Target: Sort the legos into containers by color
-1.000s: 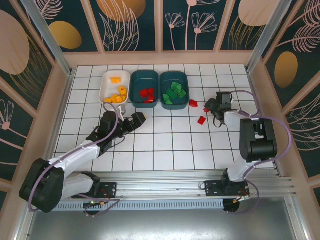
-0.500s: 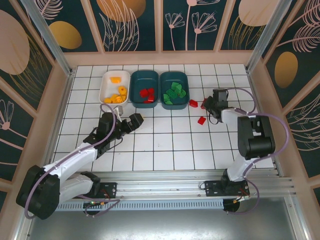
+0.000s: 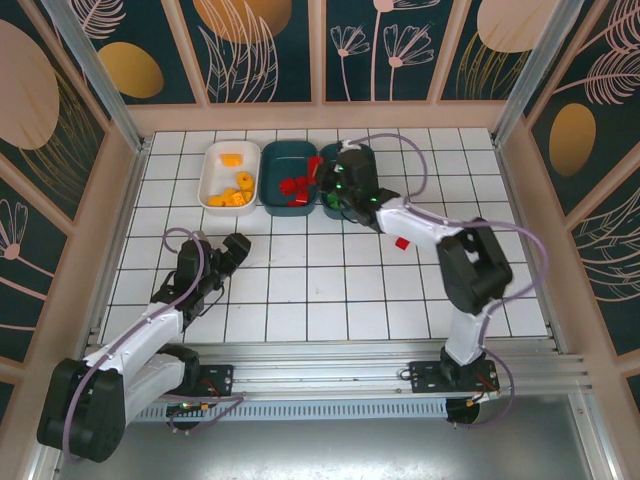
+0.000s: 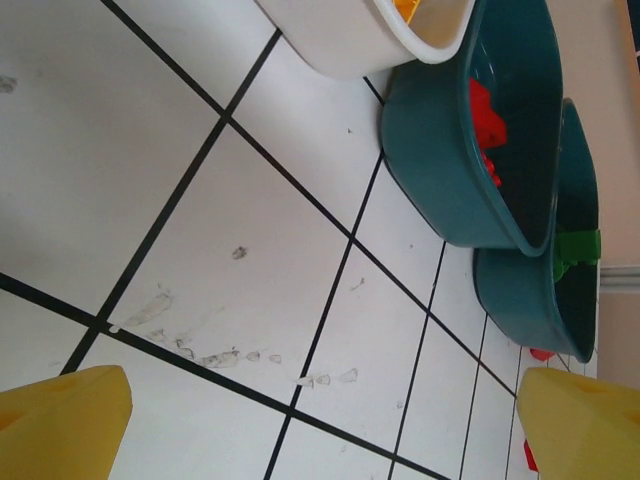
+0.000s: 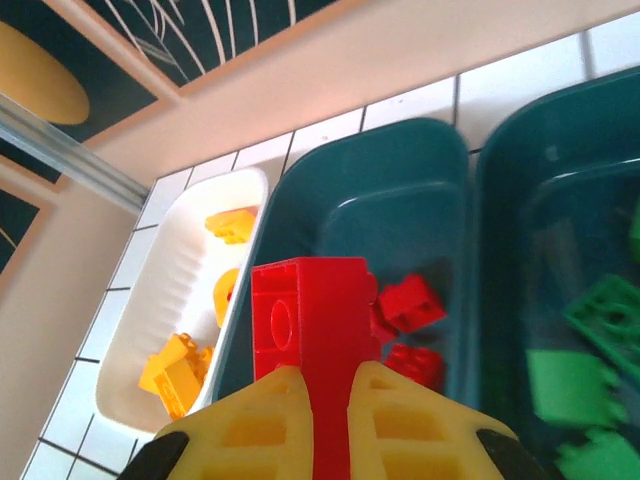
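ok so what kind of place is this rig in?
Probably a staged robot test cell, not a real room: white tiled tabletop, leaf-print wall panels boxing it in, aluminium rail holding both arm bases. Right hand holds a red lego over the trays.

Right arm (image 3: 468, 262) stretched forward and bent left across the table, right gripper (image 3: 325, 181) clamped on a red lego (image 5: 309, 312), while left arm (image 3: 150, 325) lies low, angled forward, left gripper (image 3: 234, 248) fingers (image 4: 62, 422) spread wide apart.
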Tool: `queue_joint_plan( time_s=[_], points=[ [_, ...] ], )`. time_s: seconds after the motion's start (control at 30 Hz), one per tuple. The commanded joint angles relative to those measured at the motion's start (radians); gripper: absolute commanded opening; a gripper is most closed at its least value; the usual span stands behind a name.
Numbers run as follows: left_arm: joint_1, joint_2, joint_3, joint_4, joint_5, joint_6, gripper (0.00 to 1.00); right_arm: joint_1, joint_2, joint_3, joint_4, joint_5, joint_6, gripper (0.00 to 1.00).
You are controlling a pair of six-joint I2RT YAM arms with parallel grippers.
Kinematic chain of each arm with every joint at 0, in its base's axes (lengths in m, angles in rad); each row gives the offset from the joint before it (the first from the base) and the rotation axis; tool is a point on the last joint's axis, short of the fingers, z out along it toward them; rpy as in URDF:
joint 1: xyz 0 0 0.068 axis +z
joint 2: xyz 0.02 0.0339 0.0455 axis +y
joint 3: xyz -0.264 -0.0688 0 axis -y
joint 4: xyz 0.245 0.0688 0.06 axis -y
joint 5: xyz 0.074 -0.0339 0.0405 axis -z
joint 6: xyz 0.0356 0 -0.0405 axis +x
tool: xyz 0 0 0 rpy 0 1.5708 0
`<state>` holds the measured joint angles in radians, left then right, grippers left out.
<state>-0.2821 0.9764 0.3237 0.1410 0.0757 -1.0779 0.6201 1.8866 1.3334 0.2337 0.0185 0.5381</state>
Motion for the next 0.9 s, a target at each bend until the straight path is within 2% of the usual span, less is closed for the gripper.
queue_joint_plan(
  time_s=[0.0, 0.1, 0.2, 0.27, 0.37, 0.47, 0.6, 0.7, 0.8, 0.87],
  points=[
    [0.004, -0.001, 0.057, -0.038, 0.043, 0.047, 0.99, 0.008, 0.132, 0.149, -0.063, -0.048, -0.053, 0.10],
    [0.004, -0.004, 0.078, -0.051, 0.077, 0.083, 0.99, 0.009, 0.242, 0.301, -0.131, -0.085, -0.071, 0.20],
    [0.004, 0.008, 0.103, -0.014, 0.148, 0.133, 0.99, 0.010, 0.292, 0.405, -0.189, -0.097, -0.086, 0.41],
    [0.003, 0.028, 0.131, -0.009, 0.187, 0.167, 0.99, 0.015, 0.264, 0.402, -0.205, -0.081, -0.100, 0.45],
    [0.003, 0.056, 0.153, 0.009, 0.215, 0.185, 0.98, 0.022, 0.128, 0.273, -0.171, -0.016, -0.122, 0.47],
    [0.004, 0.086, 0.151, 0.067, 0.247, 0.173, 0.99, 0.019, -0.055, 0.069, -0.143, 0.104, -0.123, 0.50],
    [-0.019, 0.148, 0.124, 0.231, 0.330, 0.115, 0.98, -0.034, -0.280, -0.223, -0.230, 0.283, -0.027, 0.57],
    [-0.122, 0.212, 0.138, 0.292, 0.303, 0.114, 0.98, -0.067, -0.414, -0.443, -0.287, 0.387, 0.064, 0.62],
    [-0.218, 0.300, 0.176, 0.344, 0.304, 0.118, 0.99, -0.118, -0.503, -0.595, -0.304, 0.400, 0.103, 0.68],
    [-0.261, 0.348, 0.187, 0.405, 0.314, 0.104, 0.99, -0.142, -0.514, -0.637, -0.315, 0.404, 0.111, 0.71]
  ],
)
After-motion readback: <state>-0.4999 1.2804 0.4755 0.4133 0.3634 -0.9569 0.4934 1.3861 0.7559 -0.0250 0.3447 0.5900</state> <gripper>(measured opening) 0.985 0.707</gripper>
